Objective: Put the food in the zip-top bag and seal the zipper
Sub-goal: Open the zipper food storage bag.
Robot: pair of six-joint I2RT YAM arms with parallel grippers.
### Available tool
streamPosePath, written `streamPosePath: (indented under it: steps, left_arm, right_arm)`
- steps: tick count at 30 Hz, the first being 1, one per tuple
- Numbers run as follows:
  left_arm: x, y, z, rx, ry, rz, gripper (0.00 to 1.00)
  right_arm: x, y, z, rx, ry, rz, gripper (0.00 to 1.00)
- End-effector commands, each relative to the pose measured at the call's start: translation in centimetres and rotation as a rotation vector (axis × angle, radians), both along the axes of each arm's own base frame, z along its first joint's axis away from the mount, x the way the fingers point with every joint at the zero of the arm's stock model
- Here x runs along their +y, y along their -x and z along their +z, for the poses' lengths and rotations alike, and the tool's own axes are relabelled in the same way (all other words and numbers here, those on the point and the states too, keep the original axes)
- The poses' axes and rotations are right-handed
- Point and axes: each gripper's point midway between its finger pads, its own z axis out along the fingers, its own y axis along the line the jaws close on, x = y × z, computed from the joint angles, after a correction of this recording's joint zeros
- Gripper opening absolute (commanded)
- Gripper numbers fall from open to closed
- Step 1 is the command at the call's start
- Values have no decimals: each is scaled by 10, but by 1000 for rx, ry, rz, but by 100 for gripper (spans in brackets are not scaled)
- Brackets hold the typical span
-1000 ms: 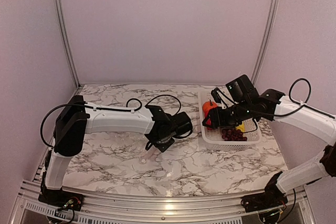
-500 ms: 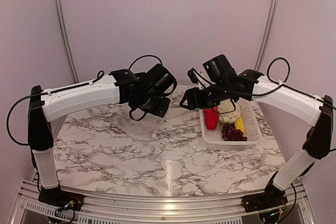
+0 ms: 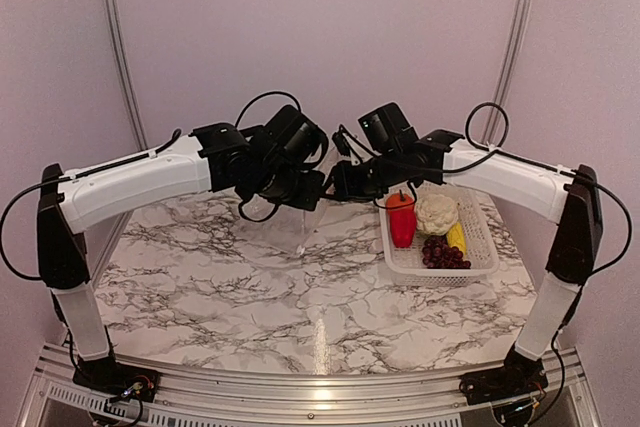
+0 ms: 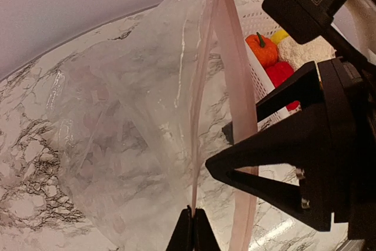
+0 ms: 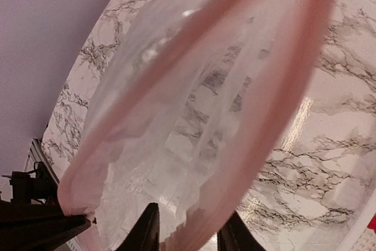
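My left gripper (image 3: 308,197) (image 4: 192,214) is shut on one zipper strip (image 4: 202,86) of the clear zip-top bag (image 3: 304,233) (image 4: 123,139), which hangs above the table. My right gripper (image 3: 340,185) (image 5: 188,218) is open, its fingers (image 4: 258,171) on either side of the other pinkish strip (image 5: 282,116) at the bag's mouth. The mouth gapes and the bag looks empty. The food lies in the white basket (image 3: 480,262): red pepper (image 3: 402,225), cauliflower (image 3: 436,213), grapes (image 3: 444,253), a yellow piece (image 3: 457,237). The orange fruit (image 4: 261,49) shows best in the left wrist view.
The basket stands at the right of the marble table (image 3: 250,307), close under my right arm (image 3: 500,177). Both arms meet high over the table's back middle. Pale walls and metal posts (image 3: 118,47) enclose the back and sides.
Both arms rose and closed in on each other. My left gripper lifted the bag off the table. My right gripper left the basket and came to the bag's mouth.
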Motion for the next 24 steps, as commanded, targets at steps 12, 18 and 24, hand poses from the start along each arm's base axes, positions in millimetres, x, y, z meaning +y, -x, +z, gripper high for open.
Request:
streamPosePath:
  steps: [12, 18, 24]
  left_arm:
    - [9, 13, 36, -126, 120, -156, 58]
    - [6, 9, 43, -143, 188, -89, 58]
    - [18, -8, 26, -139, 109, 47, 54]
  right_arm:
    - [23, -17, 56, -102, -58, -58, 0]
    - [23, -20, 70, -113, -92, -82, 0]
    - [26, -14, 72, -103, -109, -56, 0]
